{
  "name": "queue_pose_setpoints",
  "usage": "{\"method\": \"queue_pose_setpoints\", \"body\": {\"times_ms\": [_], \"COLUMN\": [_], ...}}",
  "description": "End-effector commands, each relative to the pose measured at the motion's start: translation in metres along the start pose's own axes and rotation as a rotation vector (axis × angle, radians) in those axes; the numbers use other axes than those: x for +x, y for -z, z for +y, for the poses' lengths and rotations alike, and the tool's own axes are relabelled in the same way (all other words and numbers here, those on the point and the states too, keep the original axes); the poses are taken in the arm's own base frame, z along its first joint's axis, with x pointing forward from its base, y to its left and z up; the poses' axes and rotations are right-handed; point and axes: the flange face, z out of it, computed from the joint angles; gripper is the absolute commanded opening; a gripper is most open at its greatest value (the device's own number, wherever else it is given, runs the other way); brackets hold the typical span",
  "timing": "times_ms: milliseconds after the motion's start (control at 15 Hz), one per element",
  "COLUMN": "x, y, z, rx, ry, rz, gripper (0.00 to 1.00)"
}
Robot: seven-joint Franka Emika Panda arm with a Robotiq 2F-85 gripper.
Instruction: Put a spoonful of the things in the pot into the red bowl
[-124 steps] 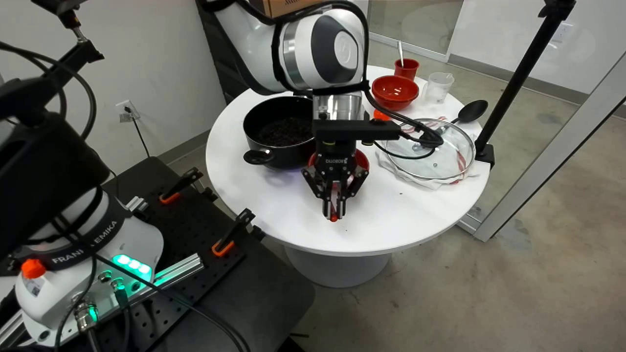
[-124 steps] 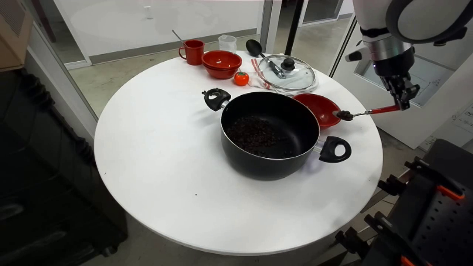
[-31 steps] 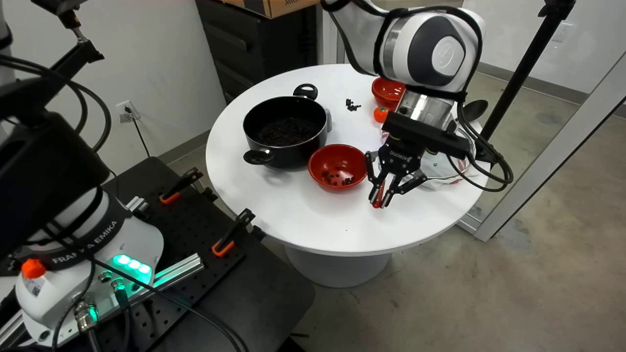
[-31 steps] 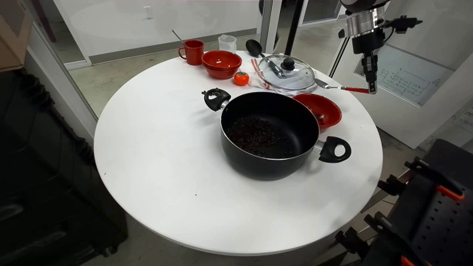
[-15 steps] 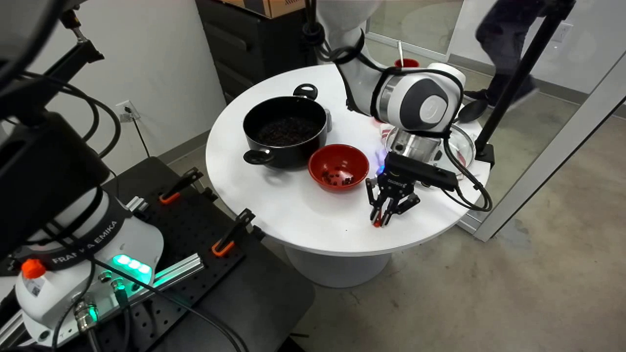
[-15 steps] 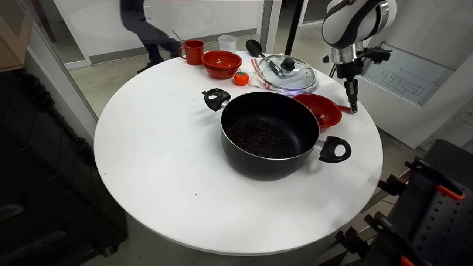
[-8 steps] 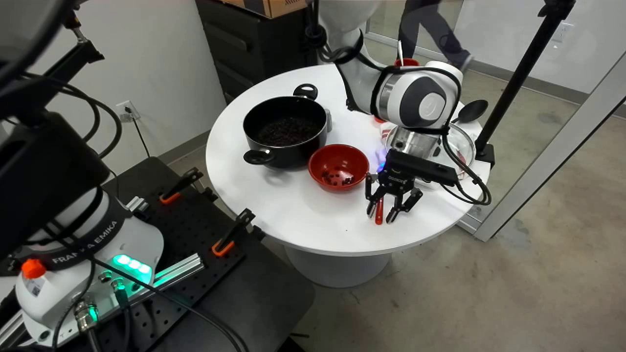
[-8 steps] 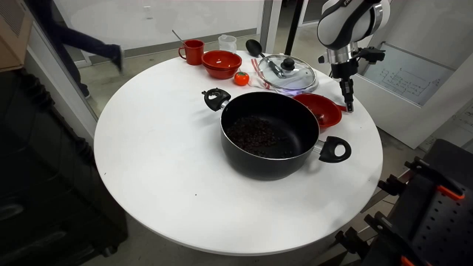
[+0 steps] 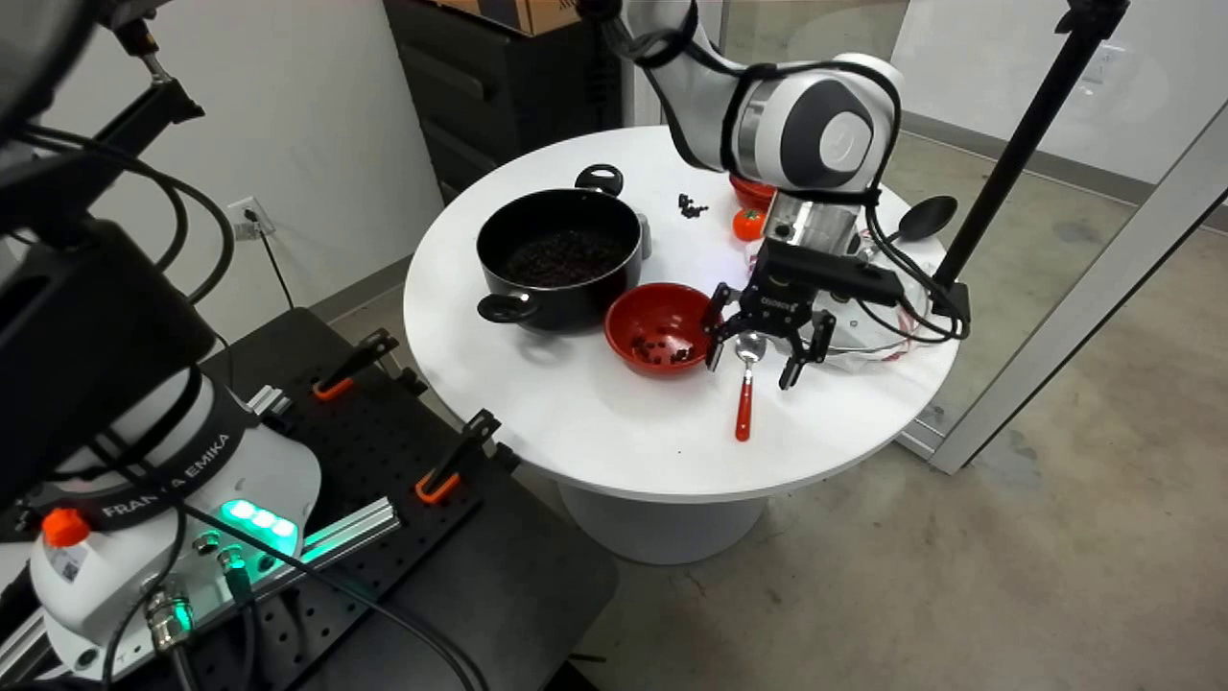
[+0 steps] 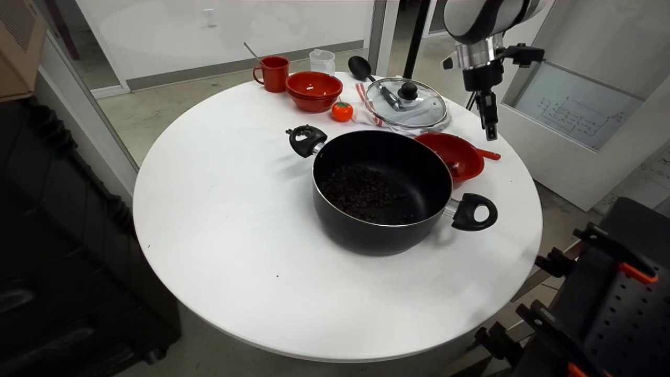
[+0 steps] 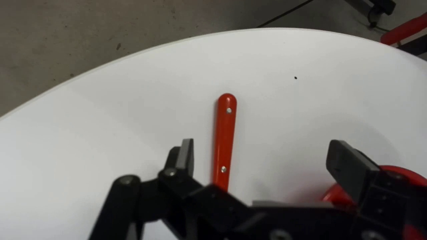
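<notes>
On the white worktop (image 10: 225, 235), just beside the red bowl (image 9: 662, 309), your red-handled spoon (image 9: 745, 392) lies flat, handle (image 11: 225, 143) toward the worktop's edge. Your gripper (image 9: 751, 369) hangs above it, fingers (image 11: 345, 165) spread wide, apart from the spoon; your wrist view has the handle showing between them. You've got a few dark bits (image 9: 662, 351) in the bottom of the red bowl, lots more in the black pot (image 10: 377, 238) just beside it, both exterior views. Stray bits (image 9: 691, 206) lie between pot and tomato (image 10: 342, 111). In an exterior view the bowl hides the spoon's metal end, only the red handle (image 10: 489, 154) poking out. Elsewhere you have: glass lid (image 10: 426, 107) on a striped cloth (image 10: 361, 116), black ladle (image 10: 359, 68) overlapping it (over or under, can't tell), stacked bowls (image 10: 313, 104) by the tomato, clear cup (image 10: 322, 63), red mug (image 10: 276, 76) with a utensil (image 10: 253, 52) sticking up.
</notes>
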Motion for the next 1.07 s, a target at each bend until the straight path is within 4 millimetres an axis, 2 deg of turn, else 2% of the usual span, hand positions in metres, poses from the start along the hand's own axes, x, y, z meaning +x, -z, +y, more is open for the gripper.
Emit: {"method": "queue_pose_setpoints", "body": {"times_ms": [0,133,267,600,667,800,867,1000], "x": [-0.015,-0.023,-0.043,-0.135,-0.097,-0.13,-0.138,-0.137], "y": [0.053,0.071,0.078,0.058,0.066,0.056,0.055,0.056], "z": [-0.042,-0.065,-0.087,-0.112,-0.092,-0.097,-0.1,-0.105], "rx": [0.005,0.021,0.048,0.044,0.078,0.068,0.065,0.061], "ry": [0.106,0.142,0.175,0.258,0.228,0.242,0.241,0.247], "rz": [0.115,0.21,0.3,0.529,0.447,0.495,0.502,0.504], "gripper": [1.0,1.0,1.0,1.0,1.0,1.0,1.0,1.0]}}
